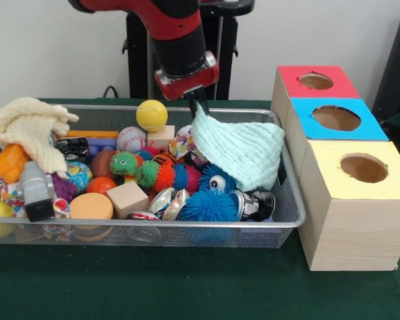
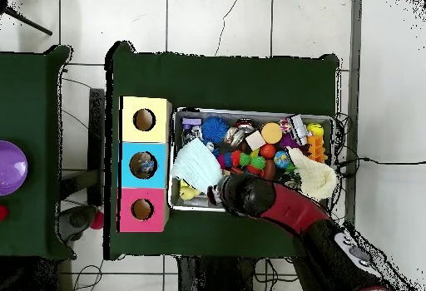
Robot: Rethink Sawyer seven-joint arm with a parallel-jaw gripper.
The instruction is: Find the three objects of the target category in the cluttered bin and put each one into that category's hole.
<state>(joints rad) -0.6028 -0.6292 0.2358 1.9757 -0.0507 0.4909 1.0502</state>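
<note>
A wire mesh bin (image 1: 187,224) (image 2: 250,111) holds a jumble of toys, balls, blocks and cloths. My gripper (image 1: 199,107) hangs over the bin's back right part, shut on the top corner of a pale mint cloth (image 1: 241,151) (image 2: 197,165). The cloth drapes down from it over the bin's right end. Beside the bin stand three wooden boxes with round holes: red (image 1: 317,81) (image 2: 142,209), blue (image 1: 337,119) (image 2: 143,165) and yellow (image 1: 363,168) (image 2: 144,120). In the overhead view the gripper shows as a dark part at the arm's end.
In the bin lie a cream cloth (image 1: 30,127) (image 2: 316,174), a yellow ball (image 1: 151,115), a baseball (image 1: 131,139), a wooden block (image 1: 127,199), a blue spiky ball (image 1: 210,204) and an orange disc (image 1: 91,207). A purple bowl (image 2: 8,167) sits on a side table.
</note>
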